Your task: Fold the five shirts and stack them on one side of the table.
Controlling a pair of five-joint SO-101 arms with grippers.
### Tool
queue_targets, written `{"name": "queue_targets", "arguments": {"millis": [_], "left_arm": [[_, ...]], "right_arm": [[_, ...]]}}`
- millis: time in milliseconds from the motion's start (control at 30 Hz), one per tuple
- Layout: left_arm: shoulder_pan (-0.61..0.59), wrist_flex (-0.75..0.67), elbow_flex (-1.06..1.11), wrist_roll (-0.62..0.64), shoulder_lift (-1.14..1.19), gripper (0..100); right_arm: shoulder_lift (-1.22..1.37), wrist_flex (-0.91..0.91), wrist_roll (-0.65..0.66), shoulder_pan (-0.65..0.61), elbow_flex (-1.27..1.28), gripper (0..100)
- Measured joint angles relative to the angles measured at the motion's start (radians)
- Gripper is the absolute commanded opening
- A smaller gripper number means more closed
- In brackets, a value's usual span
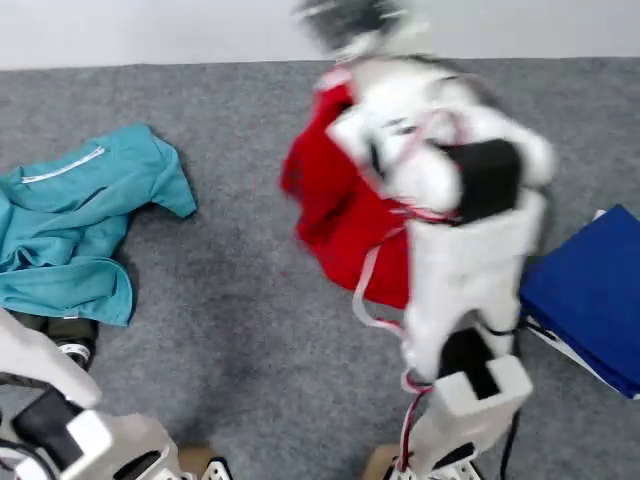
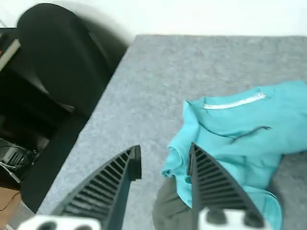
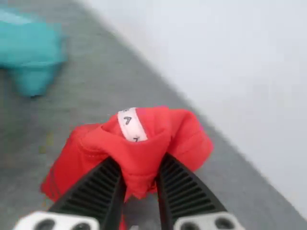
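A red shirt hangs bunched above the middle of the grey table, and my right gripper is shut on a fold of the red shirt near its white neck label. The right arm stands over it and hides part of the cloth. A teal shirt lies crumpled at the table's left side. My left gripper hovers open near the teal shirt, its fingers apart with nothing between them. A folded blue shirt lies at the right edge.
The grey felt table has bare room between the teal and red shirts. A dark olive cloth peeks from under the teal shirt. The table's left edge drops off beside a black chair. A white wall backs the table.
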Motion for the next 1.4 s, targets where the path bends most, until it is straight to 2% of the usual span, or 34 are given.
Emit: {"name": "queue_targets", "arguments": {"millis": [167, 267, 367, 467, 567, 700, 900, 1033, 1167, 1400], "left_arm": [[0.005, 0.000, 0.129, 0.000, -0.052, 17], [0.005, 0.000, 0.192, 0.000, -0.060, 17], [0.005, 0.000, 0.224, 0.000, -0.060, 17], [0.005, 0.000, 0.242, -0.002, -0.060, 17], [0.005, -0.002, 0.285, -0.002, -0.060, 17], [0.034, -0.025, 0.350, -0.002, -0.060, 17], [0.150, -0.032, 0.456, -0.002, -0.061, 17], [0.265, -0.080, 0.569, -0.002, -0.061, 17], [0.330, -0.146, 0.669, 0.012, -0.061, 17], [0.342, -0.203, 0.755, 0.032, -0.061, 17]], "right_arm": [[0.107, 0.000, 0.000, -0.255, 0.173, 2.7], [0.169, 0.000, 0.000, -0.377, 0.199, 15.1], [0.183, 0.000, -0.003, -0.413, 0.201, 26.7], [0.183, 0.000, -0.043, -0.413, 0.204, 26.4], [0.161, 0.000, -0.058, -0.388, 0.204, 26.3], [0.109, 0.000, -0.068, -0.284, 0.204, 26.3], [0.064, 0.000, -0.068, -0.081, 0.207, 26.3], [0.049, 0.000, -0.068, 0.034, 0.302, 26.3], [-0.005, 0.000, -0.071, 0.049, 0.468, 26.3], [-0.190, 0.000, -0.071, 0.060, 0.836, 26.3]]}}
